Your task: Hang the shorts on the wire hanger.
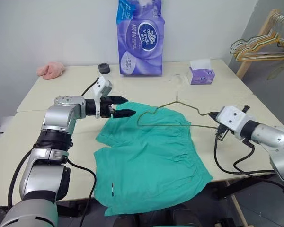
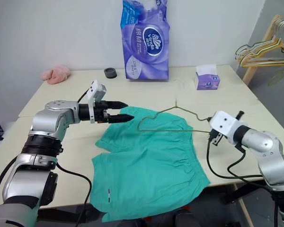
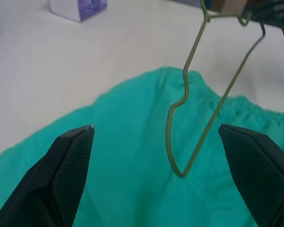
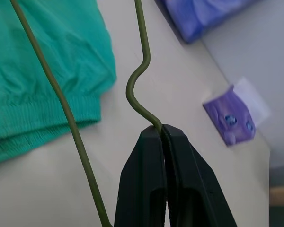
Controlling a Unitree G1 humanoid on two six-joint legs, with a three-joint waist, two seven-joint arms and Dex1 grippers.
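My right tool [image 4: 164, 130] pinches the thin olive wire hanger [image 1: 170, 115] above the soft teal shorts [image 1: 151, 161] with their gathered waistband, while my left tool [image 1: 125, 107] gapes empty.

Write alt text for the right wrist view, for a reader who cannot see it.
The right gripper, its black fingers shut, pinches one end of the wire hanger above a pale table. The green shorts lie beyond on the table, and a small purple tissue box sits off to one side.

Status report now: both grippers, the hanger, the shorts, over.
Right gripper shut on the wire hanger, held over the shorts. Left gripper open, beside the hanger's far end, holding nothing. Shorts flat on the table, not hung. Nothing in the way.
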